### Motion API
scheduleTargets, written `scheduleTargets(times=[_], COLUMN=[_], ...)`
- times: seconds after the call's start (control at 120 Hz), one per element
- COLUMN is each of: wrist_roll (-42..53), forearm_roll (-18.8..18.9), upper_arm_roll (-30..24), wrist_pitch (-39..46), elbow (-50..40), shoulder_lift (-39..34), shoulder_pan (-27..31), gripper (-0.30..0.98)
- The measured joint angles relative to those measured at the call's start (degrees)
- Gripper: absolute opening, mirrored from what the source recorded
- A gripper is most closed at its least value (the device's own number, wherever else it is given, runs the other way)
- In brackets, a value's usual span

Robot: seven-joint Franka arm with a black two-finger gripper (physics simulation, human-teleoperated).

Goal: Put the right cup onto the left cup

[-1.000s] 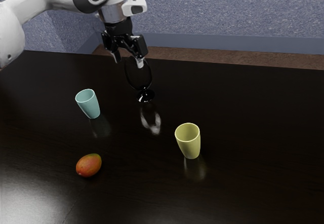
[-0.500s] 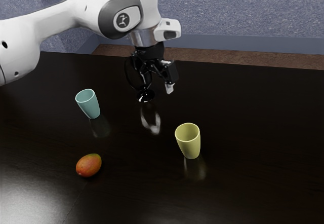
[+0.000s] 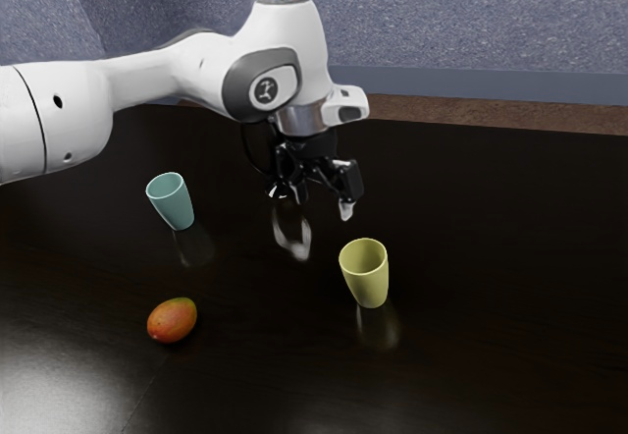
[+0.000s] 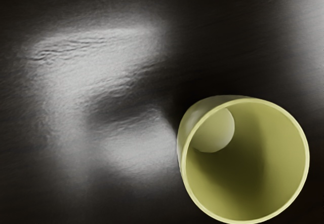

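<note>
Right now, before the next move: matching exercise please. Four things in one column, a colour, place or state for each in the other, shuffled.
Column 1
1. mango
2. pincer
3. cup at the exterior view's right
4. cup at the exterior view's left

Column 2
A. yellow, standing on the table
B. open, raised above the table
C. light teal, standing on the table
D. mostly red-orange, lying on the table

Pairs: 1-D, 2-B, 3-A, 4-C
</note>
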Motion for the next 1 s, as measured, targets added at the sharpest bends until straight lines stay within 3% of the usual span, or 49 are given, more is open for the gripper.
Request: scheduleTargets(times=[0.375, 0.892, 1.0], wrist_roll=[-4.4, -7.6, -8.3], forearm_roll=[-0.6, -0.2, 0.0], upper_arm_roll=[-0.3, -0.4, -0.4], wrist_pitch=[5.6, 8.8, 8.9], elbow=[-5.4, -4.6, -4.3], shoulder_lift=[1.4, 8.3, 9.0], shoulder_pan=[-0.5, -0.6, -0.9], gripper=[0.69, 0.69, 0.64])
